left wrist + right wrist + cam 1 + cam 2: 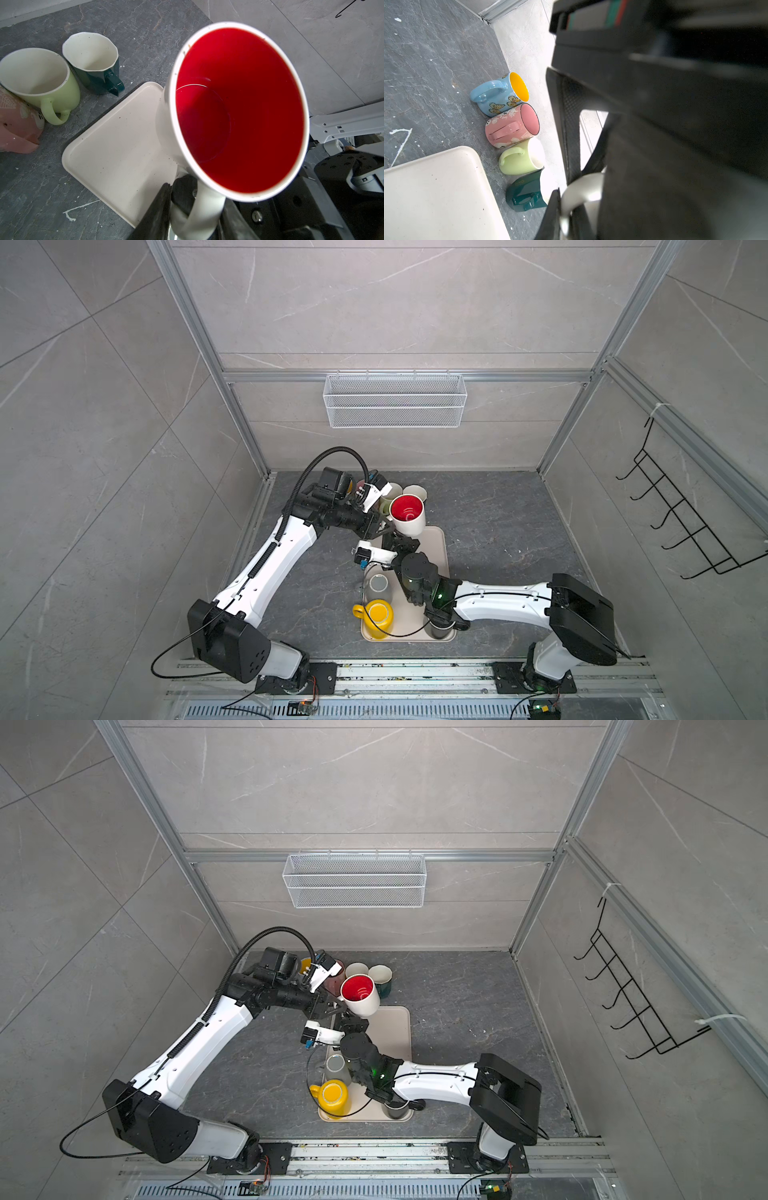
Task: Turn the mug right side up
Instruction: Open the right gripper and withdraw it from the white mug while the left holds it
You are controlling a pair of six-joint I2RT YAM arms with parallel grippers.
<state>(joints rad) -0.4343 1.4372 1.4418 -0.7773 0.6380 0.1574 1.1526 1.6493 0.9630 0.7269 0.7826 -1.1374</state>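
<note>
The right gripper (568, 212) is seen clamped on the mug (409, 514) by its handle (199, 214), and the mug appears to be carried aloft by that grip. The left gripper (196, 199) is set around the same handle, one finger (162, 207) on each side. Whether those fingers press on the handle cannot be told. A hand-over between the arms is judged to be the reason for the doubled hold: with the handle pinched low, the body is left free and the mouth is kept upward.

The mug is held above the far end of the tray (434, 556), clear of its surface and just beside the upright mugs standing off the tray, among them a green mug (52, 87) and a dark mug (93, 70). A place in that row is probably intended.

The mug is white outside and glossy red inside, tall, flaring towards the rim. Its mouth is turned up, slightly tilted, so the turn itself is judged nearly done. Small dark specks are seen along the rim.
</note>
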